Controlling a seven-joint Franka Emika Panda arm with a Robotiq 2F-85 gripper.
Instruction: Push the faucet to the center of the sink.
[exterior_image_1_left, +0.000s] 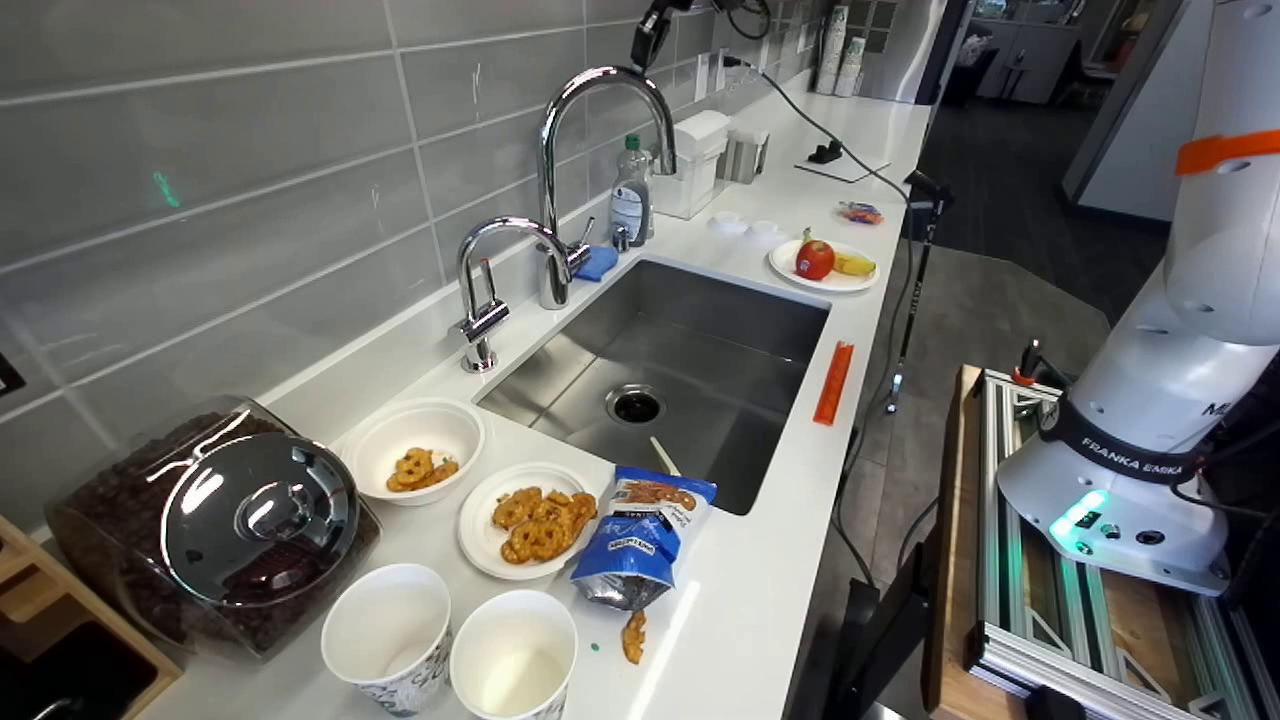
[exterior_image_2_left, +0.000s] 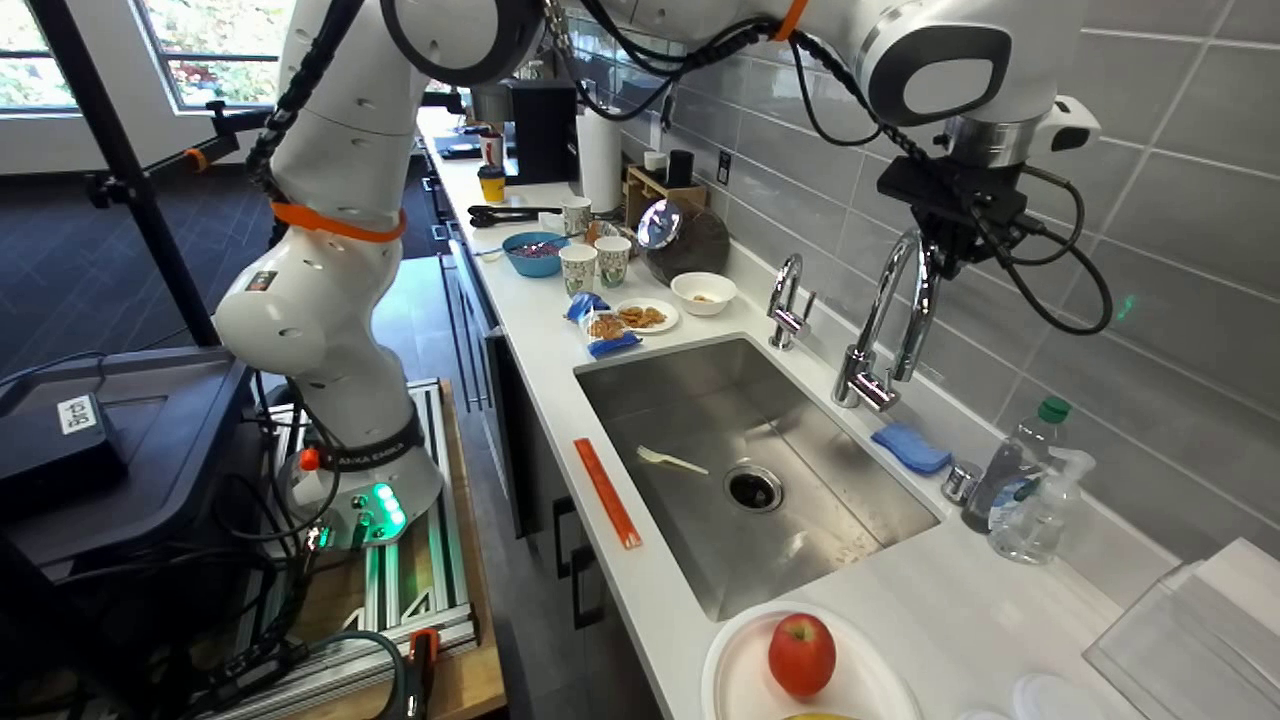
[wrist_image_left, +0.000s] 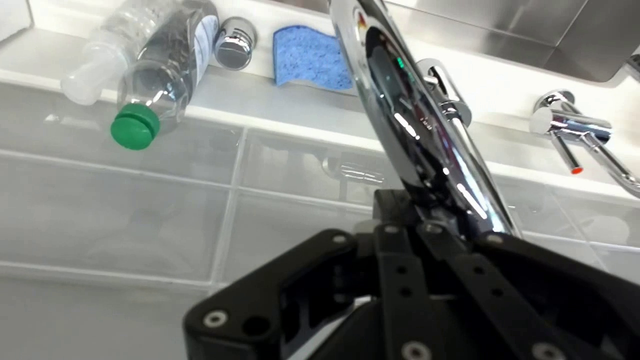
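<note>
The pincer (exterior_image_2_left: 946, 262) looks closed at the top bend of the tall tap (exterior_image_1_left: 547, 168); I can't tell if they touch. The tap stands at the back edge of the worktop (exterior_image_1_left: 750, 560), behind the sink (exterior_image_1_left: 720, 375), its spout (exterior_image_2_left: 917, 325) reaching along that edge toward the blue sponge (exterior_image_2_left: 910, 447). A pale fork (exterior_image_2_left: 675, 461) lies in the sink

A blue snack bag (exterior_image_1_left: 632, 535) lies at lower center in an exterior view, beside a white plate (exterior_image_1_left: 477, 520) of pretzels (exterior_image_1_left: 545, 528); two paper cups (exterior_image_1_left: 388, 635) stand at lower left. Right of center, a red apple (exterior_image_1_left: 815, 260) and a banana (exterior_image_1_left: 855, 264) share a second plate (exterior_image_1_left: 840, 285).
</note>
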